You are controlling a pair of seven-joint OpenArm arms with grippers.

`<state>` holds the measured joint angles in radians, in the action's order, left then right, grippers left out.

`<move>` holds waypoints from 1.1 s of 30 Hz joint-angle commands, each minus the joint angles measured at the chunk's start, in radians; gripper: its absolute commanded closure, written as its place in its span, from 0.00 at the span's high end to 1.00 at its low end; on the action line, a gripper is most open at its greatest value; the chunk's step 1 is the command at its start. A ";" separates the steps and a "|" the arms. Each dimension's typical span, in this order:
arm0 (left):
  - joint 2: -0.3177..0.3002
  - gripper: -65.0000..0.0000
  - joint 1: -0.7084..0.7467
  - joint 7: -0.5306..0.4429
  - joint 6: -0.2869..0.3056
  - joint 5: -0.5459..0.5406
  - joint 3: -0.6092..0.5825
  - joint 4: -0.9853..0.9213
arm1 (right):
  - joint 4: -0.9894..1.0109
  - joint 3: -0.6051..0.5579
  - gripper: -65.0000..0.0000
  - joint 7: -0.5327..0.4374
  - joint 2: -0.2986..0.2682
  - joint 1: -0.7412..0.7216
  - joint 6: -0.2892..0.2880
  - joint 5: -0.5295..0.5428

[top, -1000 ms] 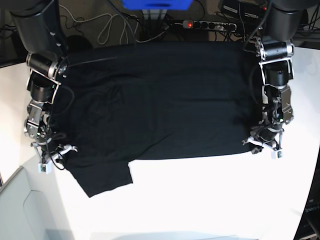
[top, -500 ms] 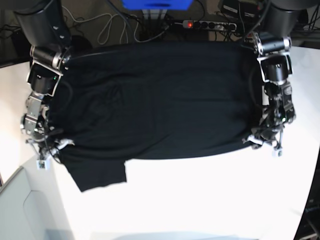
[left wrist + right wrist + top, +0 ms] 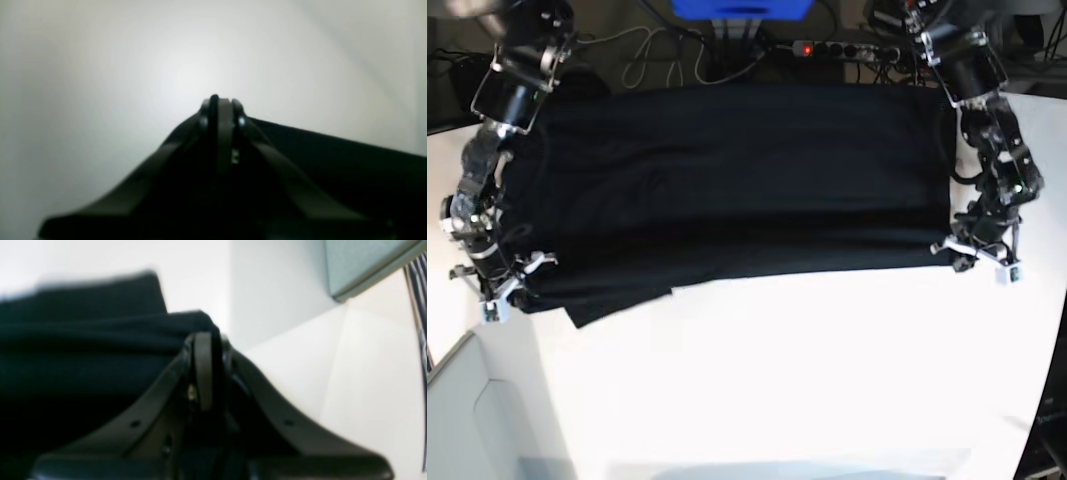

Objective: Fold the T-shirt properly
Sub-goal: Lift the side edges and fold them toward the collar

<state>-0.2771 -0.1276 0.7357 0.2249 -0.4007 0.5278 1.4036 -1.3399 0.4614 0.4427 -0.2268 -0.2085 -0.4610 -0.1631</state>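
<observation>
The black T-shirt (image 3: 737, 180) lies stretched wide across the far half of the white table (image 3: 807, 380), plain side up, with a sleeve corner (image 3: 612, 305) trailing at its near left. My left gripper (image 3: 975, 252) is shut on the shirt's near right corner. In the left wrist view the gripper (image 3: 220, 103) pinches dark cloth, and the T-shirt (image 3: 350, 163) runs off to the right. My right gripper (image 3: 505, 282) is shut on the near left edge. The right wrist view shows that gripper (image 3: 203, 340) closed on the bunched T-shirt (image 3: 83, 350).
A power strip (image 3: 847, 48), loose cables (image 3: 652, 55) and a blue object (image 3: 742, 8) sit beyond the table's far edge. A grey panel (image 3: 467, 420) fills the near left corner and shows again in the right wrist view as a grey panel (image 3: 363, 263).
Both grippers have drawn outward and back, pulling the shirt's near edge away from the front. The cloth is now tauter and the loose sleeve has slid up toward the left.
</observation>
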 commanded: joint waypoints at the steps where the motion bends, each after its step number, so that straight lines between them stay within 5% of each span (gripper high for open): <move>1: -0.006 0.00 -0.001 -0.026 0.006 -0.013 0.024 0.059 | -0.051 0.006 0.00 -0.029 -0.019 0.008 -0.025 0.013; 9: 0.112 0.00 0.161 0.012 0.009 -0.013 0.147 0.260 | -0.189 0.046 0.00 -0.029 -0.013 0.191 -0.041 0.013; 18: 0.138 0.00 0.257 0.014 0.009 -0.013 0.165 0.257 | -0.188 0.049 0.01 -0.014 -0.013 0.260 -0.041 0.013; 24: 0.138 0.00 0.294 0.014 0.009 -0.013 0.168 0.262 | -0.204 0.047 0.36 0.058 -0.013 0.255 -0.049 0.013; 27: 0.138 0.00 0.314 0.014 0.011 -0.016 0.167 0.270 | -0.218 0.049 0.51 0.061 -0.013 0.257 -0.129 0.013; 29: 0.138 0.09 0.320 0.015 0.008 -0.045 0.168 0.270 | -0.226 0.050 0.57 0.063 -0.013 0.255 -0.173 0.013; 33: 0.129 0.43 0.343 0.011 0.005 -0.109 0.168 0.265 | -0.237 0.050 0.57 0.063 -0.013 0.260 -0.175 0.013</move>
<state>-0.1318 0.2165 0.7635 0.2283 -0.4988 0.6910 1.6512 -1.5574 0.5049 0.5240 -0.2245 0.0616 -0.6163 -0.1566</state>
